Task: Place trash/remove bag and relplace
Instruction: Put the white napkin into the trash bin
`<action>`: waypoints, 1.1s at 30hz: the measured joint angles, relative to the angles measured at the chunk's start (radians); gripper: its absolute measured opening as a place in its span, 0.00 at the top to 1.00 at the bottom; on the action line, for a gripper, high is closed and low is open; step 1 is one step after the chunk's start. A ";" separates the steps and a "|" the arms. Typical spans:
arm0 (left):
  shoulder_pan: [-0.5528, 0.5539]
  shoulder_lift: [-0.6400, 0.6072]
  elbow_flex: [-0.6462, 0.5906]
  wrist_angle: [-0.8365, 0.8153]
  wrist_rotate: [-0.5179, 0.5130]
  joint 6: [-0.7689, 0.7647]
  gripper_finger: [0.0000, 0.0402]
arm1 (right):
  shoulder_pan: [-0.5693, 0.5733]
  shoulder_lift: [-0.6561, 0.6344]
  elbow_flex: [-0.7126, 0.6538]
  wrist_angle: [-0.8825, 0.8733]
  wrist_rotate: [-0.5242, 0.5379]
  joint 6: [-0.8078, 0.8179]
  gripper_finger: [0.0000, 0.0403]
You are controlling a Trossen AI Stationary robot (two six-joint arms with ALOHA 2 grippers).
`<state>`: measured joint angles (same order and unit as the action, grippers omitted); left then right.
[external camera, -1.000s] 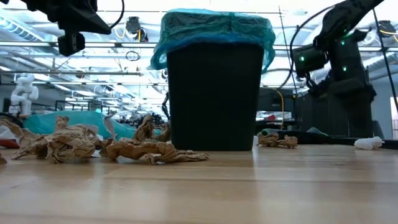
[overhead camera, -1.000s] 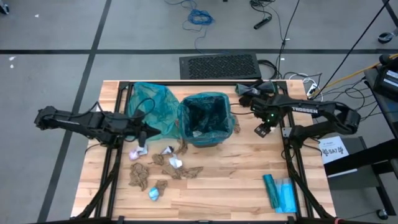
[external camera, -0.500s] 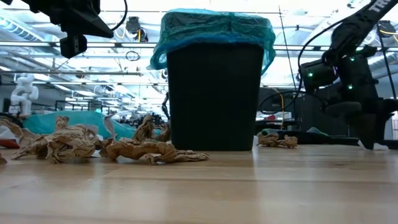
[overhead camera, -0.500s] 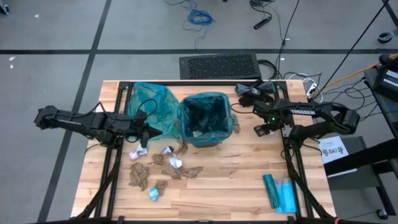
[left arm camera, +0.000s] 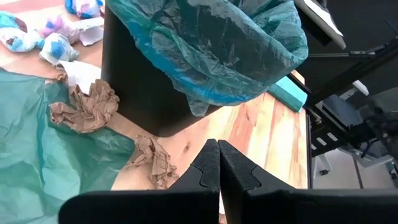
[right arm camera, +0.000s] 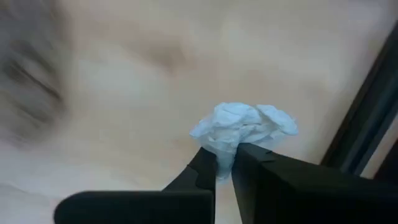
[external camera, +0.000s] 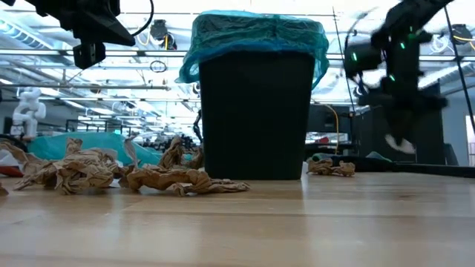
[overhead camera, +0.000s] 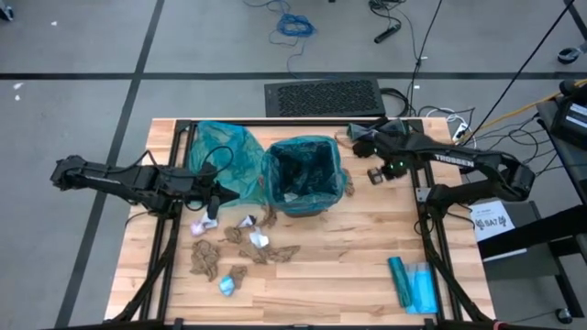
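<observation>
High view: the right gripper (overhead camera: 374,174) hangs above the worktop (overhead camera: 358,266) just beside the bin (overhead camera: 303,176), on the side away from the left arm; most of the trash (overhead camera: 240,247) lies well apart from it, beyond the bin and nearer the left gripper (overhead camera: 213,195), which waits over the spread teal bag (overhead camera: 220,156). Low view: the right gripper (external camera: 401,141) is raised clear of the worktop with a pale scrap at its tips, the bin's liner (external camera: 256,33) off to one side of it, and brown wads (external camera: 82,170) lie far across the board. Left wrist view: the left gripper (left arm camera: 218,163) is fully closed and empty, its tips meeting ahead of crumpled brown paper (left arm camera: 84,109) at the bin's foot. Right wrist view: the right gripper (right arm camera: 225,163) is pinched nearly closed on a white paper wad (right arm camera: 244,127), which bulges just ahead of the fingertips. Such wads appear very light, soft and compressible, not fragile; a pinch through the middle of the crumple, as here, looks likelier to hold than one on a loose edge, which may unfold or slip free.
</observation>
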<state>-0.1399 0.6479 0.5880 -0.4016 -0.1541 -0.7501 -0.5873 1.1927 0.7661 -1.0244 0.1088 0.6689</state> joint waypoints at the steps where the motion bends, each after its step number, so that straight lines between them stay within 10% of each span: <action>1: 0.000 0.000 0.000 0.000 0.001 0.000 1.00 | -0.003 -0.005 0.032 -0.012 0.040 0.007 0.99; 10: 0.000 0.000 0.000 0.003 0.023 0.000 1.00 | 0.000 -0.044 0.349 0.045 0.211 -0.076 0.99; 21: 0.000 0.000 0.000 0.000 0.023 0.006 1.00 | 0.041 -0.022 0.681 0.209 -0.218 -0.280 0.99; 33: 0.000 0.000 0.000 0.000 0.023 0.005 1.00 | 0.311 0.196 0.725 0.208 -0.326 -0.286 1.00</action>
<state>-0.1400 0.6479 0.5880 -0.4017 -0.1314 -0.7452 -0.2758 1.3884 1.4914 -0.8165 -0.2169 0.3827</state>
